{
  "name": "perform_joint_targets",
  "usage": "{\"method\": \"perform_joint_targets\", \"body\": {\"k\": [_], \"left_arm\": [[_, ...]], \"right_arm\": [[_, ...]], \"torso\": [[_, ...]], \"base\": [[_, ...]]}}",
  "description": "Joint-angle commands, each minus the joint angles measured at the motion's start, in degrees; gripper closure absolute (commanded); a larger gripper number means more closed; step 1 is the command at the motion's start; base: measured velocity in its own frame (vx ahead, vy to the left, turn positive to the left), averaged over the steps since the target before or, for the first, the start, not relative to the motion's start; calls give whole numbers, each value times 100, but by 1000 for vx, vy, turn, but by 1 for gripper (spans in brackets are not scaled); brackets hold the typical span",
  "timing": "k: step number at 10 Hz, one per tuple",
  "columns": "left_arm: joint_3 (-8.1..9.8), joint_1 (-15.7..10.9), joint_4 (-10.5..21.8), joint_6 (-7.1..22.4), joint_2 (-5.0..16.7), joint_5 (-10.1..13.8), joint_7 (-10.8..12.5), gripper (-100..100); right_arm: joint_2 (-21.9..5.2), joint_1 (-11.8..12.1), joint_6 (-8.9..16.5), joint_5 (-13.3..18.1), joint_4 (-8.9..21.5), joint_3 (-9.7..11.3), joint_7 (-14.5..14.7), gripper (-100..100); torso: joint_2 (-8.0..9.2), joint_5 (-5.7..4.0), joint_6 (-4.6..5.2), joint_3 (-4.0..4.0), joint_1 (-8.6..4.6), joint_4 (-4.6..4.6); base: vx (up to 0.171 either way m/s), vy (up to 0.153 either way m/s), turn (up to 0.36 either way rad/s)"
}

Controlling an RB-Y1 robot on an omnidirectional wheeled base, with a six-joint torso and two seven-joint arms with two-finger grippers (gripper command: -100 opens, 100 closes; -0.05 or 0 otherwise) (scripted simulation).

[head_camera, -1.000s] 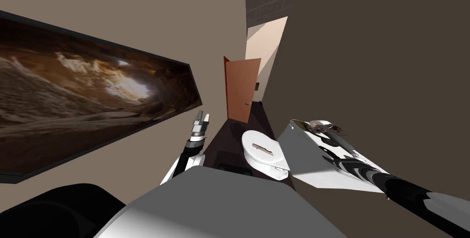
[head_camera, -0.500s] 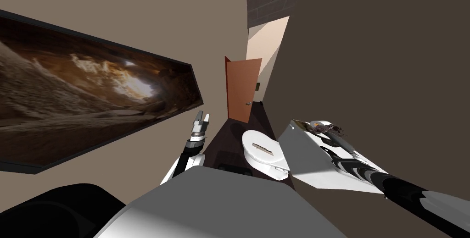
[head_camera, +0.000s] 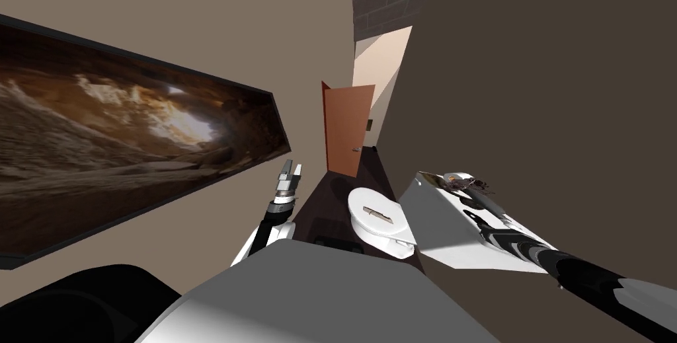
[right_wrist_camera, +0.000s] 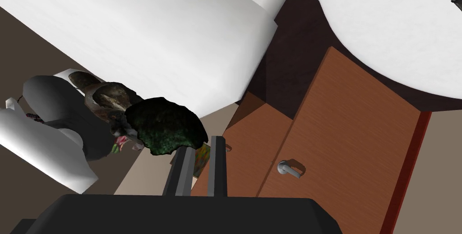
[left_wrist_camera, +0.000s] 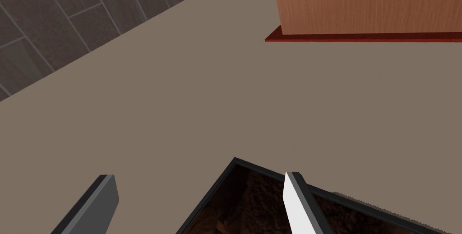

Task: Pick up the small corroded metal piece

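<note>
The small corroded metal piece (right_wrist_camera: 163, 127), a dark green-black lump, sits right at the tips of my right gripper (right_wrist_camera: 203, 142). Its fingers stand nearly together, with the lump's lower edge pinched between them. One fingertip is hidden under the lump. In the head view the right gripper (head_camera: 471, 190) reaches over the far end of the white toilet tank lid (head_camera: 443, 227), among a small dark clutter (head_camera: 481, 185). My left gripper (head_camera: 289, 175) is raised near the left wall, its fingers (left_wrist_camera: 295, 199) wide apart and holding nothing.
A mottled brown lump (right_wrist_camera: 106, 97) and a grey rounded object (right_wrist_camera: 49, 100) lie beside the piece. The white toilet lid (head_camera: 377, 217) is left of the tank. An open brown door (head_camera: 345, 127) stands ahead and a large framed picture (head_camera: 119, 141) hangs on the left wall.
My right forearm has crept slightly forward along the tank lid. The head view wobbled a little. The left arm has stayed still.
</note>
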Motion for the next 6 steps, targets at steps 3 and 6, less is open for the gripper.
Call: {"method": "perform_joint_targets", "body": {"k": [3, 6], "left_arm": [[0, 0, 0, 0, 0, 0, 0, 0], [0, 0, 0, 0, 0, 0, 0, 0]], "right_arm": [[-23, 227, -201, -363, -20, -193, 437, 100], [-50, 424, -352, -661, -53, -352, 779, 100]], "torso": [[-8, -1, -8, -5, -4, -2], [-3, -2, -7, -3, -4, -2]], "base": [[59, 24, -69], [46, 28, -79]]}}
